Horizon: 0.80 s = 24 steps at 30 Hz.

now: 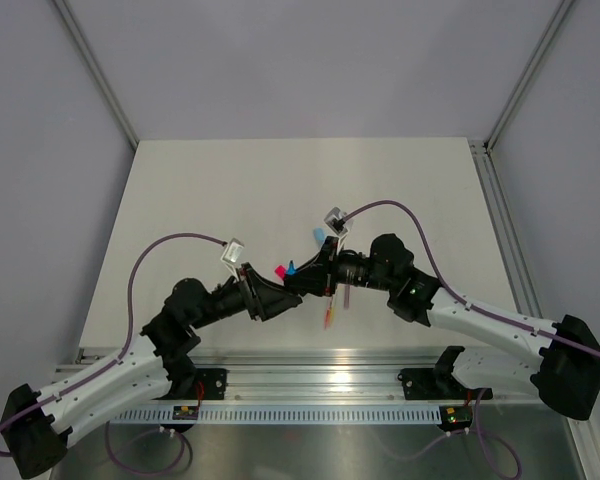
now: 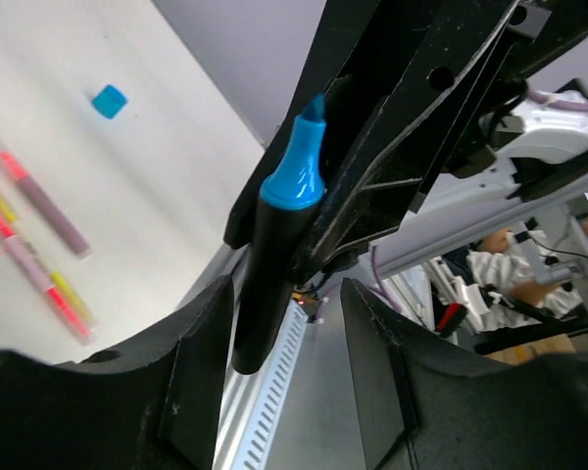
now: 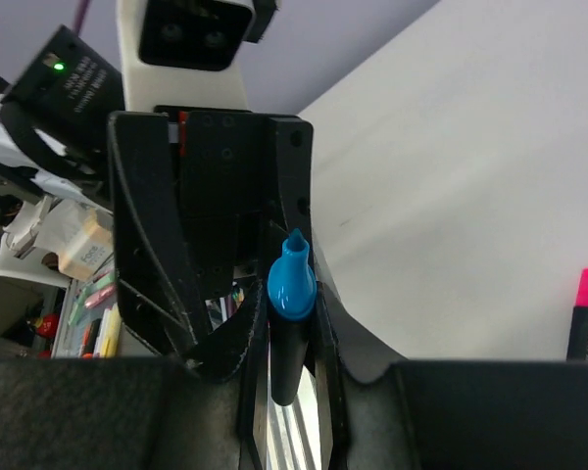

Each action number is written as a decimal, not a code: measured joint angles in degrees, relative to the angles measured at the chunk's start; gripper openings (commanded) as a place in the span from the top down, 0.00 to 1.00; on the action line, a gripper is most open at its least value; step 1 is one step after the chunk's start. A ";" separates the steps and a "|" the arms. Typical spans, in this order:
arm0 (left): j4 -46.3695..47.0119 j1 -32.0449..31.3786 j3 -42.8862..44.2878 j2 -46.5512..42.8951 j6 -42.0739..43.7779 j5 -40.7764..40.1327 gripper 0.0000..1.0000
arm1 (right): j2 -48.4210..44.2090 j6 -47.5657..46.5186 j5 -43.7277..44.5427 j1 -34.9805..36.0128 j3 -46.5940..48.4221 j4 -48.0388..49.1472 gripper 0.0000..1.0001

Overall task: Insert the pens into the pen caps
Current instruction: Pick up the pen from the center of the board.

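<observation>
Overhead, the left gripper (image 1: 285,288) and right gripper (image 1: 308,272) meet at frame centre over the table (image 1: 230,190). The marker (image 1: 290,268) sits between them, with 1 cap (image 1: 318,233) just upper right and the thin pens (image 1: 330,312) just below.

Top view high, downward; wrist views close, apparently sharing blue-tipped pen (image 2: 269,264).

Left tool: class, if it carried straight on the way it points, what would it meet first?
The black marker with the blue tip, held in the right tool. It stands just ahead of the left tool, roughly within its open gap, though depth is unclear.
</observation>
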 measured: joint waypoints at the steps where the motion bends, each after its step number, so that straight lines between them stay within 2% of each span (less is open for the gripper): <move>1: 0.85 0.00 -0.24 -0.24 -0.52 0.55 0.52 | -0.63 0.22 -0.44 0.00 -0.09 0.46 1.00; 4: 2.10 0.00 -0.79 -0.92 -1.46 1.81 0.61 | -1.68 0.85 -1.81 0.00 -0.11 1.64 1.00; 6: 2.99 0.00 -1.07 -1.16 -1.97 2.43 0.73 | -1.73 1.36 -2.47 0.00 -0.13 2.58 1.00; 8: 3.52 0.00 -1.20 -1.27 -2.25 2.86 0.79 | -1.55 2.08 -3.32 0.00 -0.13 3.45 1.00; 9: 3.91 -0.02 -1.22 -1.27 -2.23 3.30 0.86 | -1.44 2.47 -3.52 0.00 -0.13 3.87 1.00; 12: 4.52 -0.02 -1.27 -1.53 -1.92 4.02 0.99 | -1.07 3.65 -3.93 0.00 -0.15 4.96 1.00; 16: 3.72 -0.02 -1.27 -3.08 -1.49 3.93 1.00 | -0.98 4.70 -4.28 -0.02 -0.28 5.95 0.99; 17: 3.48 -0.02 -1.27 -3.50 -1.25 3.85 1.00 | -0.98 4.90 -4.31 -0.04 -0.28 6.01 0.95; 18: 2.91 -0.02 -1.27 -4.13 -0.79 3.56 1.00 | -1.03 5.11 -4.31 -0.04 -0.28 5.97 0.72; 20: 0.83 -0.04 -1.16 -5.53 0.39 2.54 1.00 | -1.27 5.35 -4.26 -0.04 -0.24 5.20 0.52; 22: -3.61 -0.22 0.17 -6.14 2.62 0.52 1.00 | -1.99 4.81 -4.13 -0.15 -0.13 2.86 0.39; 24: -6.56 -0.20 2.47 -5.14 4.92 -1.22 1.00 | -3.32 4.17 -3.56 -0.22 -0.09 0.07 0.35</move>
